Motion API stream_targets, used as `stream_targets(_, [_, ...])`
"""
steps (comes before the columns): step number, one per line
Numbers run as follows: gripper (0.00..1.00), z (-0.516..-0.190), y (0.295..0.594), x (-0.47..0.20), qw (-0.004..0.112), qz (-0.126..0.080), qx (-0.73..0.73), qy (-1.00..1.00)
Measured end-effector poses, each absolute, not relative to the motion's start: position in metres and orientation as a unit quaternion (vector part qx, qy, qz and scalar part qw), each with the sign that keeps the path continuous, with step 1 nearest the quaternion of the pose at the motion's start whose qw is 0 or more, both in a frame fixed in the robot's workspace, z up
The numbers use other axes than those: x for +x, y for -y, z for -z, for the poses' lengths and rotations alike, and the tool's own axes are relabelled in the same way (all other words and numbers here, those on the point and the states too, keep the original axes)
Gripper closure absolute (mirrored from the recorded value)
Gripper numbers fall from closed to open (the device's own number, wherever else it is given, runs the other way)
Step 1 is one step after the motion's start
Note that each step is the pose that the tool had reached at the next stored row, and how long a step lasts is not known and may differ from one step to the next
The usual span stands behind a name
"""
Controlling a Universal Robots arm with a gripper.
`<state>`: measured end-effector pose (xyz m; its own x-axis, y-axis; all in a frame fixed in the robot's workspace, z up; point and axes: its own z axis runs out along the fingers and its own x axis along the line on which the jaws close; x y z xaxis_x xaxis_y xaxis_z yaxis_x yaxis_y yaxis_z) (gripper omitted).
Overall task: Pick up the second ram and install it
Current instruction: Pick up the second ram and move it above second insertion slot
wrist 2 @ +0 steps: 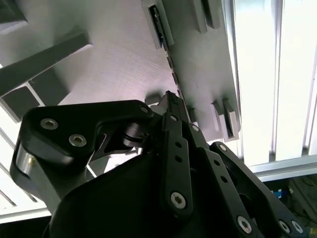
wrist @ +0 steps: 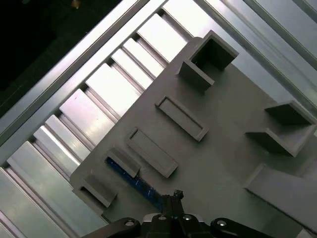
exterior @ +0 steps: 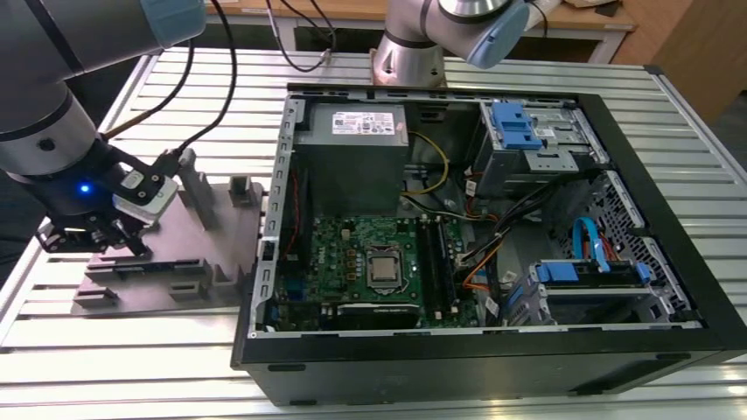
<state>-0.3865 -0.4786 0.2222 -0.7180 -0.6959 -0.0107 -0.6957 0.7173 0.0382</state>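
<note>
No text was legible. A white label on the power supply carried print too small to read. No numbers or signs could be made out elsewhere.

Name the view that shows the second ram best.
The first wrist view: the second ram shows its blue face in the fixture plate. The second wrist view gives it edge-on; so does the exterior view.

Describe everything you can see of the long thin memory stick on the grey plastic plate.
The long, narrow memory stick stands on edge on the grey plastic fixture plate, between small raised brackets near the plate's edge. It looks blue in the first wrist view and dark in the second wrist view. The robot's black hand is near the stick's middle.
</note>
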Motion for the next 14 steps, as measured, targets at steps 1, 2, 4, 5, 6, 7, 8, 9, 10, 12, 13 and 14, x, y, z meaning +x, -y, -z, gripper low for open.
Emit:
stream_targets(1, [0.89,-0.2222,0.4786,-0.3866,0.002,0.020,0.380,0.925])
stream_targets(2, [0.89,-0.2222,0.4786,-0.3865,0.002,0.020,0.385,0.922])
stream_targets(4, [0.89,-0.2222,0.4786,-0.3866,0.003,0.020,0.395,0.919])
stream_targets(5, [0.89,-0.2222,0.4786,-0.3866,0.003,0.020,0.400,0.916])
stream_targets(6, [0.89,-0.2222,0.4786,-0.3866,0.003,0.020,0.404,0.914])
stream_targets(7, [0.89,-0.2221,0.4786,-0.3865,0.003,0.020,0.409,0.912])
stream_targets(8, [0.89,-0.2221,0.4786,-0.3866,0.003,0.020,0.413,0.910])
stream_targets(9, [0.89,-0.2222,0.4786,-0.3866,0.003,0.020,0.418,0.908])
stream_targets(10, [0.89,-0.2222,0.4786,-0.3865,0.003,0.020,0.423,0.906])
stream_targets(12, [0.89,-0.2221,0.4786,-0.3865,0.003,0.020,0.432,0.902])
stream_targets(13, [0.89,-0.2222,0.4786,-0.3865,0.004,0.020,0.437,0.899])
stream_targets(14, [0.89,-0.2221,0.4786,-0.3866,0.004,0.020,0.441,0.897])
